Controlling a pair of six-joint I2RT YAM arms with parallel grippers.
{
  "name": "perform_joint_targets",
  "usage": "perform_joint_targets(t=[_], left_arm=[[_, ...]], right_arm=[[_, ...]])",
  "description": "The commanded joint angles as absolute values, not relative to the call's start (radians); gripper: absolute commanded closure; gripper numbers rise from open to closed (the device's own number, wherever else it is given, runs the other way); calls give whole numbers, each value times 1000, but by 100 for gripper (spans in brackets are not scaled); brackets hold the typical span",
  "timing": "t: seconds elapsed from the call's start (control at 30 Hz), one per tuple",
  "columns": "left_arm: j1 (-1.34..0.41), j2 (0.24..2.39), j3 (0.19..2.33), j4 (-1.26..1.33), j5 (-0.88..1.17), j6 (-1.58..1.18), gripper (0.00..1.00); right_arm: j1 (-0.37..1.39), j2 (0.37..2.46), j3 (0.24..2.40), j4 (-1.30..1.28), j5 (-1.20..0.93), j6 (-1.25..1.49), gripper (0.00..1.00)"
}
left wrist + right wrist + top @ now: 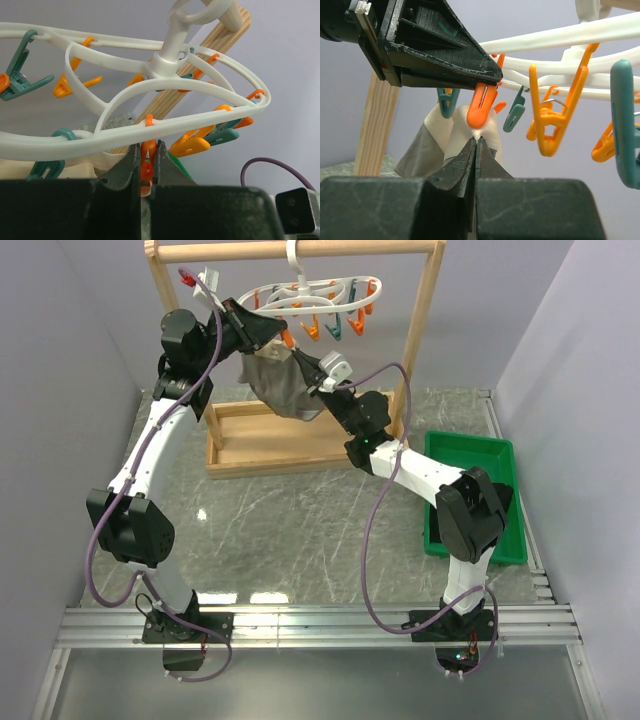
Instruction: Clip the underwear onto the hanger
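Observation:
The white oval hanger (305, 295) hangs by its hook from the wooden rack's top bar, with orange and teal clothespins below it. My left gripper (147, 152) is shut on an orange clothespin (146, 167) under the hanger's near rim (120, 132). That clothespin (481, 106) shows in the right wrist view just above my right gripper (476, 141), which is shut on the beige waistband of the taupe underwear (422, 150). The underwear (282, 385) hangs between both grippers below the hanger.
The tall wooden rack (425, 330) stands at the back on a wooden base tray (265, 445). A green bin (495, 500) lies at the right beside my right arm. Other clothespins (547, 120) dangle close to my right gripper.

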State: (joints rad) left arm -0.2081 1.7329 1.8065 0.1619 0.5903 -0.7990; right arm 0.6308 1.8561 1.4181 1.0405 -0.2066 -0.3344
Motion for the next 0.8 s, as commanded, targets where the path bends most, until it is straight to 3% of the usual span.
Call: perform_joint_targets(t=[0.0,0.27,0.77], left_arm=[[-202,1732,1790,115,644,-805,100],[-202,1733,1789,129,653,-821,99],[-202,1736,1798,137,650,-830,83]], right_arm=[[637,1868,1471,1072,-189,-334,100],[638,1881,1505,1048,-189,-327,100],[637,1899,1546,1037,-183,-314,100]])
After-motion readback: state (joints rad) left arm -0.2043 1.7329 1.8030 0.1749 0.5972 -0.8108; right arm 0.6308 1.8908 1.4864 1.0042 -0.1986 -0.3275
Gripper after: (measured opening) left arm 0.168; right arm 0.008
